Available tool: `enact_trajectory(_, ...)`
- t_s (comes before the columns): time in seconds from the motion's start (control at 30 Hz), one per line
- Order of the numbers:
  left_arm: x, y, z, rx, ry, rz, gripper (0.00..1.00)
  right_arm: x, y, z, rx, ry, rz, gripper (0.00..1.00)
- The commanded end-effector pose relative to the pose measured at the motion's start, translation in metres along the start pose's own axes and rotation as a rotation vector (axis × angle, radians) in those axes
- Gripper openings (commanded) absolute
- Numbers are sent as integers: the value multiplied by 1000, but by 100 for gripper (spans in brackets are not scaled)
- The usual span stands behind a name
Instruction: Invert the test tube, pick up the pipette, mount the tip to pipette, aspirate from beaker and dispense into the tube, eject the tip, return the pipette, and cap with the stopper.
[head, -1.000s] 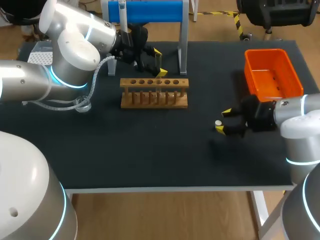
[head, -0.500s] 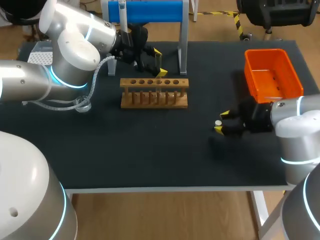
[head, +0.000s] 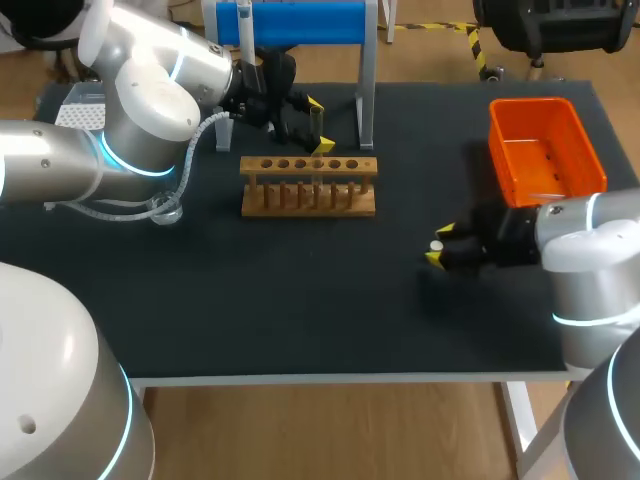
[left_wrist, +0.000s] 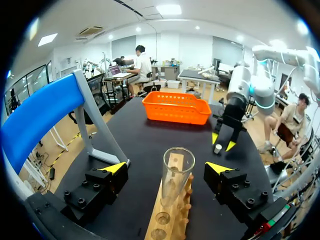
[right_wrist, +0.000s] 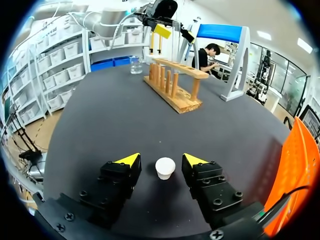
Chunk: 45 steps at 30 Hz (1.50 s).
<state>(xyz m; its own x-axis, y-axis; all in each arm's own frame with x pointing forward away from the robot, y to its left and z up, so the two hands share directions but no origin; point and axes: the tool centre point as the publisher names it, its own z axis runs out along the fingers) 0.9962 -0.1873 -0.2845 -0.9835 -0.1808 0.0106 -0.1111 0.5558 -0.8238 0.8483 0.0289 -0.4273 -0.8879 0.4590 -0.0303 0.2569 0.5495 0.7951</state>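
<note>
1. Your right gripper (right_wrist: 161, 159) stands about half open, one finger on each side of the white stopper (right_wrist: 165, 168), which sits on the table (head: 300, 300) toward its right edge.
2. Your left gripper (left_wrist: 166, 167) stands wide around the upright test tube (left_wrist: 178, 170) in the wooden rack (head: 308, 186), near the back edge.

A robotics lab: left arm (head: 150, 110) and right arm (head: 590, 250) at a black bench (head: 300, 300) with a wooden rack (head: 308, 187), glass tube (left_wrist: 177, 170), beaker (head: 166, 210) and blue stand (head: 300, 22).

A clear, glossy glass test tube (left_wrist: 178, 165) stands inside the left gripper (left_wrist: 167, 168), above a pale bare-wood rack (left_wrist: 167, 215). Inside the right gripper (right_wrist: 161, 159), a small smooth white stopper (right_wrist: 165, 168) sits on the matt black surface (right_wrist: 100, 115). Beside it is a shiny orange plastic basket (right_wrist: 300, 175).
</note>
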Motion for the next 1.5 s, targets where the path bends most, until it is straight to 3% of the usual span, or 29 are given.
enact_trajectory(0.03, -1, 0, 0, -2, 1, 0, 100, 0, 0, 4, 4, -7, -4, 56)
enact_trajectory(0.13, -1, 0, 0, -2, 1, 0, 100, 0, 0, 4, 6, -9, -6, 50)
enact_trajectory(0.63, -1, 0, 0, -2, 1, 0, 100, -2, -3, 7, 16, -24, 6, 48)
enact_trajectory(0.8, -1, 0, 0, -2, 1, 0, 100, -3, -3, 8, 18, -26, 11, 43)
enact_trajectory(0.9, -1, 0, 0, -2, 1, 0, 100, -3, -4, 8, 18, -27, 13, 22)
enact_trajectory(0.93, -1, 0, 0, -2, 1, 0, 100, -3, -4, 8, 18, -27, 14, 7)
enact_trajectory(0.97, -1, 0, 0, -2, 1, 0, 100, -3, -4, 8, 18, -28, 14, 0)
enact_trajectory(1.27, -1, 0, 0, -2, 1, 0, 100, -5, -3, 3, 15, -31, 18, 0)
enact_trajectory(1.5, -1, 0, 0, -2, 1, 0, 100, -7, 25, -18, -17, -14, 12, 0)
